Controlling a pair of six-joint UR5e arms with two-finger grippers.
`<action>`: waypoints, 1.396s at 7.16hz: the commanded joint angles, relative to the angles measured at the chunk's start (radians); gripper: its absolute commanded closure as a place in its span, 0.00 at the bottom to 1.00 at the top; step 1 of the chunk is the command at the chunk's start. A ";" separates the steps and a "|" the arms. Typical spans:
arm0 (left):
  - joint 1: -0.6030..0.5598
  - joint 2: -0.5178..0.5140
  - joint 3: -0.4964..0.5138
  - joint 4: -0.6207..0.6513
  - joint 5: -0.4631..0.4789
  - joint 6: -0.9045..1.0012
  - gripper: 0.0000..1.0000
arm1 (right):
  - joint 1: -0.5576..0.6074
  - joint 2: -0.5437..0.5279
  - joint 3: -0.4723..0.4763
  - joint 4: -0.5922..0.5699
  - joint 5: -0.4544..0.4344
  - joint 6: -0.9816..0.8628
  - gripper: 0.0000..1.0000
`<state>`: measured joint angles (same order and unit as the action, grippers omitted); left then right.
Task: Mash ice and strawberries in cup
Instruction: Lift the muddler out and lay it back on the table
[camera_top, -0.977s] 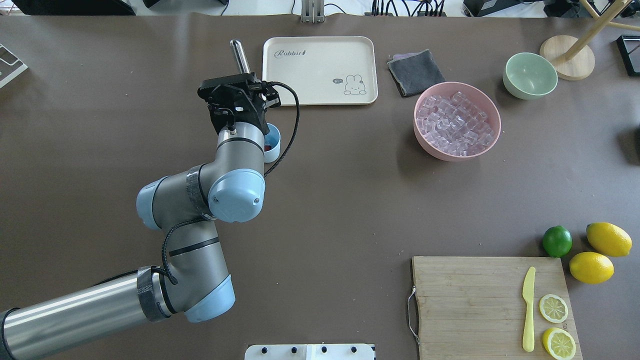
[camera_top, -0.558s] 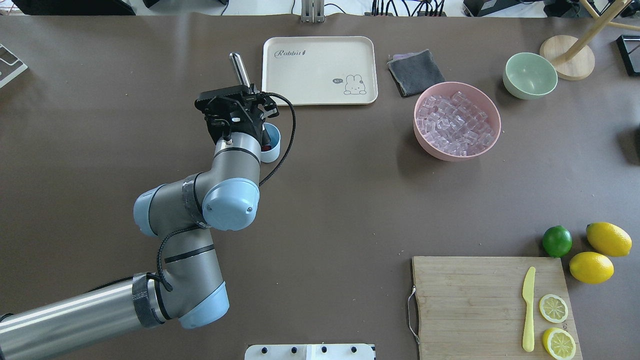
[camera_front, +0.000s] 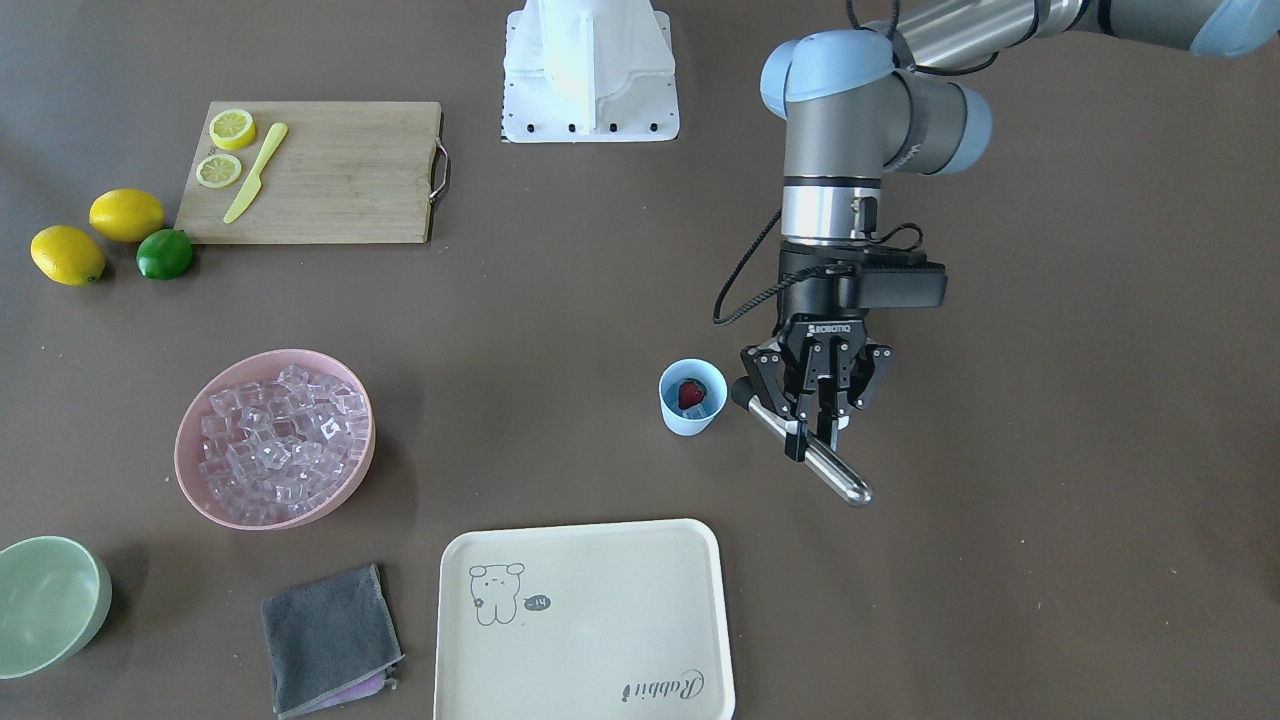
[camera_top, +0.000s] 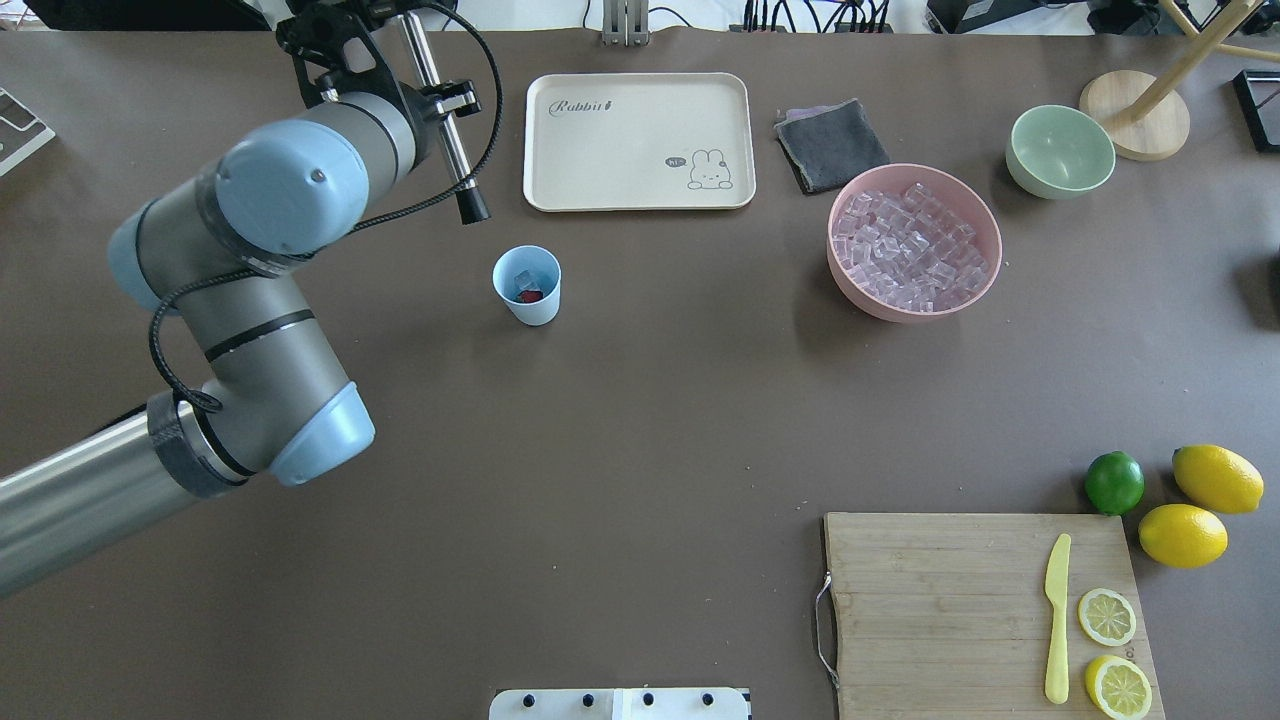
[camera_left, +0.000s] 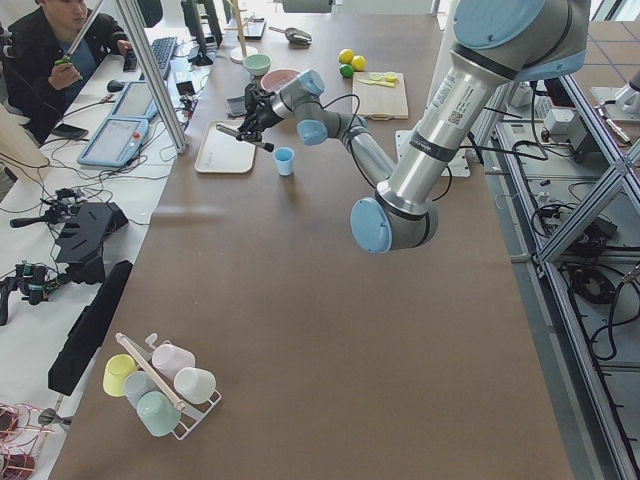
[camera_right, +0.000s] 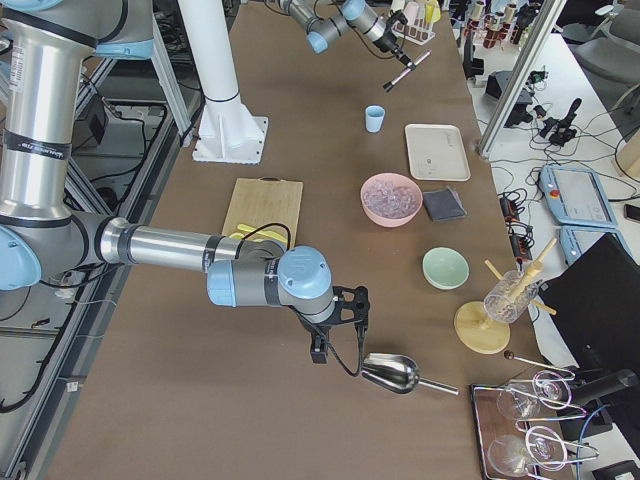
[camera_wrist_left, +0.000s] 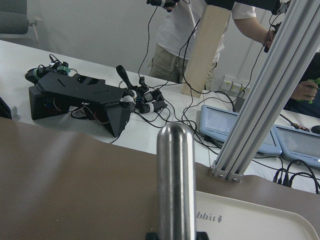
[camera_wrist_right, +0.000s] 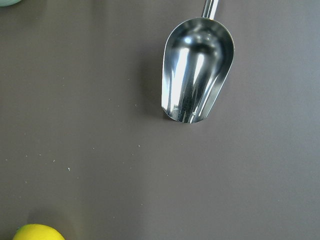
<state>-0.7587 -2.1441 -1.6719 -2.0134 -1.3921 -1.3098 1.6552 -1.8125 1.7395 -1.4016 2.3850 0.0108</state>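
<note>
- While my left gripper (camera_front: 812, 430) clamps a steel muddler (camera_front: 840, 478) aloft, my right gripper (camera_right: 320, 350) stands open.
- The cup (camera_front: 692, 418) stands upright near the muddler's black tip.
- Inside it lie the strawberry (camera_front: 690, 393) and ice (camera_top: 522, 279).

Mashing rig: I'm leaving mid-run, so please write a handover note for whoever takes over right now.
Left gripper: shut on the metal muddler, which is held tilted beside the cup, not in it.
Right gripper: by the steel scoop, which lies on the table. The gripper is open.
Cup: upright, holding the strawberry and some ice. More ice fills the pink bowl.
Done: cup loaded. How far it is mashed is unclear; the berry looks mostly whole.
Left: probably carry the muddler away from the cup and put it down.
</note>
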 joint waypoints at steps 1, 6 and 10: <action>-0.184 0.140 -0.017 0.001 -0.424 0.098 1.00 | 0.000 0.001 -0.002 0.001 0.000 0.000 0.00; -0.398 0.602 -0.016 -0.022 -0.725 0.697 1.00 | 0.000 0.005 0.002 -0.007 -0.001 0.000 0.00; -0.383 0.584 0.196 -0.211 -0.729 0.698 0.02 | 0.000 0.006 0.003 -0.007 0.000 0.000 0.00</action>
<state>-1.1454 -1.5533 -1.4917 -2.2055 -2.1149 -0.6002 1.6552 -1.8048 1.7409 -1.4088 2.3841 0.0108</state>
